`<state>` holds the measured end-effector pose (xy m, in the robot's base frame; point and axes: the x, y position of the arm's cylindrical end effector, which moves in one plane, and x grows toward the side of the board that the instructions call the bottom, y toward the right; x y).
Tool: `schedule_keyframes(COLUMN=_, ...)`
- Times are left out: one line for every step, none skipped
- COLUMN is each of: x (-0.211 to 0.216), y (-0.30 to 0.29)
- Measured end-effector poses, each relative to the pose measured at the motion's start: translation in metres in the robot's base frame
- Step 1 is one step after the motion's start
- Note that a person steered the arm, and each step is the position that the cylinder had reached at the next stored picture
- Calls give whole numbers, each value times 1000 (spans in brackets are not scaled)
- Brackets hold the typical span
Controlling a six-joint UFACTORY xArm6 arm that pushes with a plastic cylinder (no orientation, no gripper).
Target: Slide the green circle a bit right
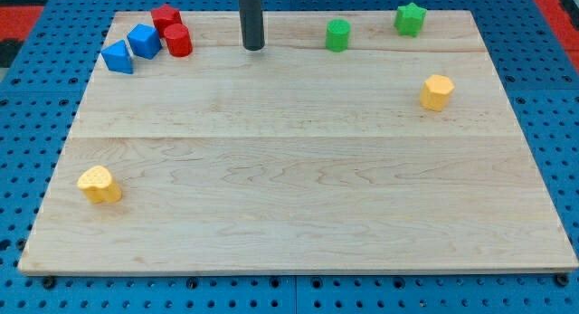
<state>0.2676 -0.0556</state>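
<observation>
My tip (252,47) stood near the board's (289,196) top edge, well to the view's left of the green circle (337,34) and not touching it; a bare rod, it gripped nothing. I judged that side suited pushing the circle right, toward the green star (410,19)

Rod (251,15) is cut off by the view's top edge; only its lower stretch shows, arm above not visible. At the board's (298,205) top-left corner, the red block (166,18) at the back is partly covered by the red cylinder (177,41) and the blue cube (144,41), but its star shape is readable.
</observation>
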Motion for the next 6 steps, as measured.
schedule_keyframes(x=0, y=0)
schedule_keyframes(x=1, y=5)
schedule_keyframes(x=-5, y=28)
schedule_keyframes(x=-11, y=69)
schedule_keyframes(x=-7, y=119)
schedule_keyframes(x=31, y=119)
